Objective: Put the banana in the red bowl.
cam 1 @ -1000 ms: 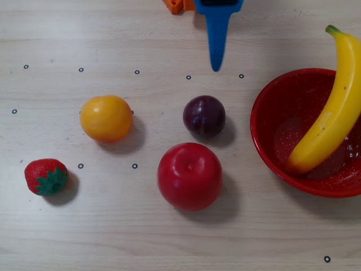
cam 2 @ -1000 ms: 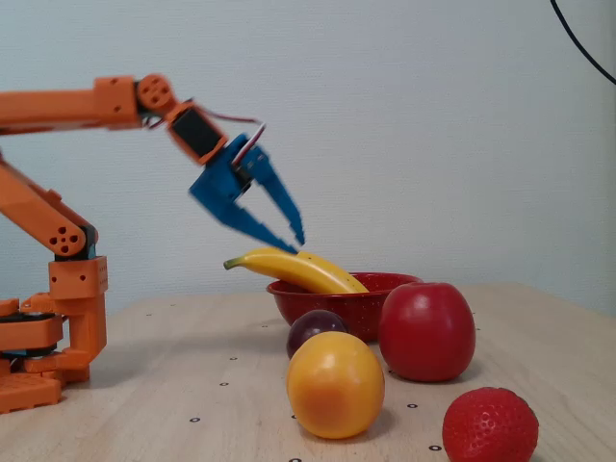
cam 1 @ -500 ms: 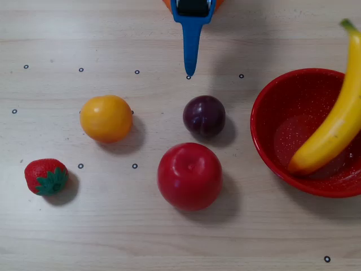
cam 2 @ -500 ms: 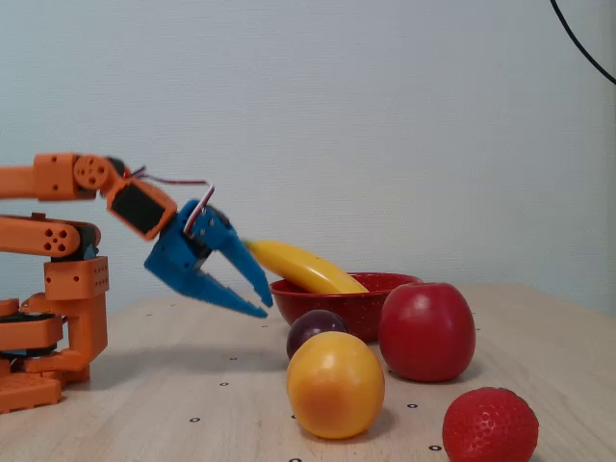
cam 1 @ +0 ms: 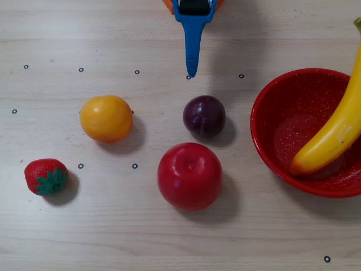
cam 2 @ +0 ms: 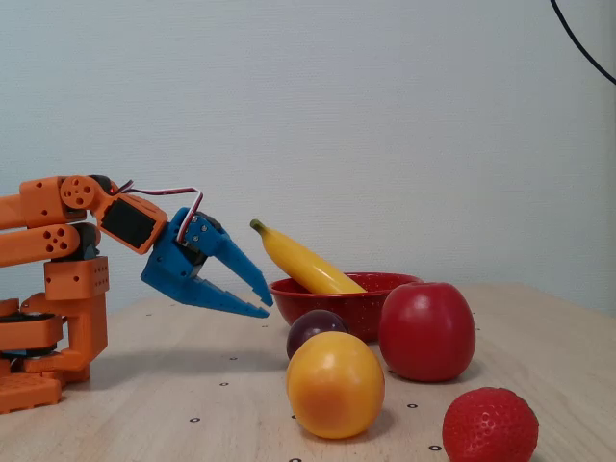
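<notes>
Wooden table, banana leaning in red bowl, well apart from empty, parted gripper

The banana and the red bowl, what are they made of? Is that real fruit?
The banana looks like glossy plastic rather than real fruit: even yellow, smooth shine, only a few small dark scuffs. The red bowl has a shiny red surface with tiny white flecks, perhaps enamelled metal or plastic; the pictures cannot settle which.
</notes>
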